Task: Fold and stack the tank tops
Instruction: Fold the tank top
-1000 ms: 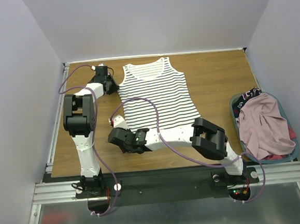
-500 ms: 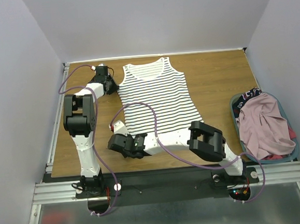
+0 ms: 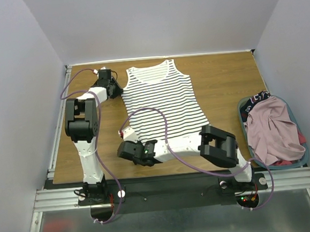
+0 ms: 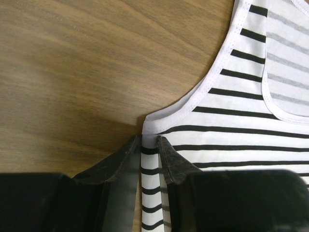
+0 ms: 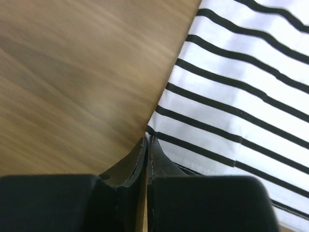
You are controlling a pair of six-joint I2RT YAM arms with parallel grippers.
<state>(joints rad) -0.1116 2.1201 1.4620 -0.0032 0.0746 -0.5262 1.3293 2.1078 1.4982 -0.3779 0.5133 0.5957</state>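
The striped tank top (image 3: 161, 96) lies flat on the wooden table, neck toward the far wall. My left gripper (image 3: 116, 88) is at its left armhole. In the left wrist view the left gripper (image 4: 148, 140) is partly open around a strip of the striped fabric (image 4: 241, 121). My right gripper (image 3: 129, 142) sits at the bottom-left hem corner. In the right wrist view its jaws (image 5: 147, 138) are pressed together with the corner of the striped top (image 5: 231, 96) at their tips. The pink tank top (image 3: 274, 131) lies crumpled in the basket at the right.
A grey-blue basket (image 3: 308, 155) stands at the table's right edge, holding a dark navy garment (image 3: 255, 98) and a bit of red cloth (image 3: 301, 136) besides the pink top. Purple cables loop over the striped top's lower part. Walls enclose the table on three sides.
My right gripper has slid a little right to the hem corner and closed its jaws. The left arm and the striped top have not moved.
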